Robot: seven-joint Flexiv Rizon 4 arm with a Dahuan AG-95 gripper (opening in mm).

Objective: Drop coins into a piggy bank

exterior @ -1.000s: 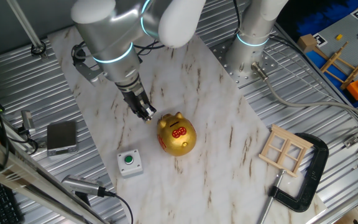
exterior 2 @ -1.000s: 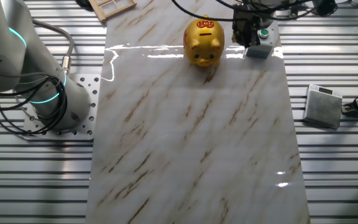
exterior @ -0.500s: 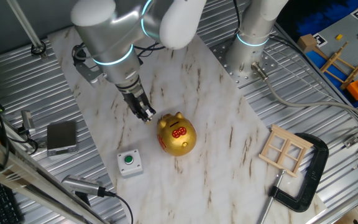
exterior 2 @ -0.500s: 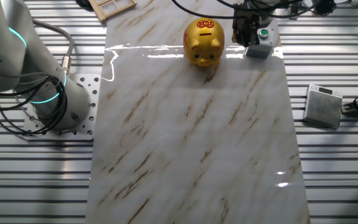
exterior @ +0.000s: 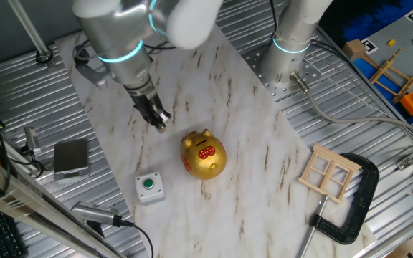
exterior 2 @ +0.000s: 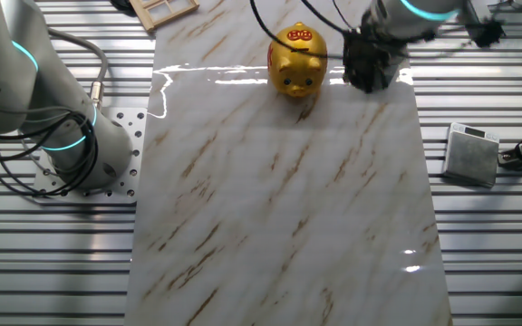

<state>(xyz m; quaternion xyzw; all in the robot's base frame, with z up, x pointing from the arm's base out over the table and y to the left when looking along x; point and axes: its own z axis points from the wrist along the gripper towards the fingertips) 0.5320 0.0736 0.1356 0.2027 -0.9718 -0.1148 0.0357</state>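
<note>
One pincer (exterior: 160,123) hangs near the piggy bank (exterior: 203,155).

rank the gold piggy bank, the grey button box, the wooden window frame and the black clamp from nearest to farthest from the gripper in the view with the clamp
From the gripper:
1. Piggy bank, just to its lower right.
2. Grey button box, below it near the mat's edge.
3. Wooden window frame, far right.
4. Black clamp, beyond the frame at lower right.
</note>
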